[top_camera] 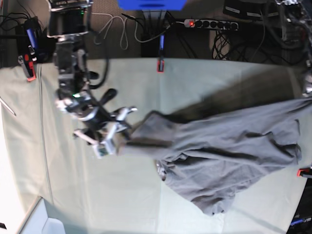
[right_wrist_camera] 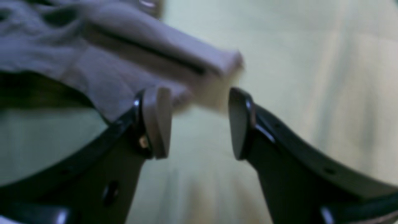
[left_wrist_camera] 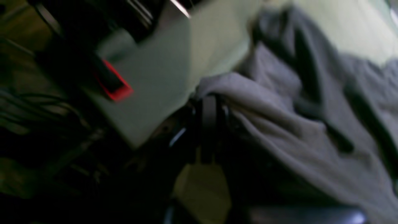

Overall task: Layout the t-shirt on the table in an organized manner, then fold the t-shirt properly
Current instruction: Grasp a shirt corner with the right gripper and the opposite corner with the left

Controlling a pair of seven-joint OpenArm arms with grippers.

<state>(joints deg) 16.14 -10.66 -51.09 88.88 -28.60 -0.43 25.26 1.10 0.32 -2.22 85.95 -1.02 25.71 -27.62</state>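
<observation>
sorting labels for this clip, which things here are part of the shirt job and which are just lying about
Part of the job:
- t-shirt, crumpled, not laid flat
- table
- right gripper, open by a shirt edge
- left gripper, blurred under the shirt

Just lying about:
- red clamp on the table edge
- power strip
- cables

One t-shirt (top_camera: 229, 151) lies on one surface (top_camera: 73, 195). Three clamps show at its edges: one (top_camera: 160, 64) at the far side, one (top_camera: 30, 68) at a corner, one (top_camera: 304, 171) opposite. One hand (top_camera: 113, 132) is seen.
</observation>
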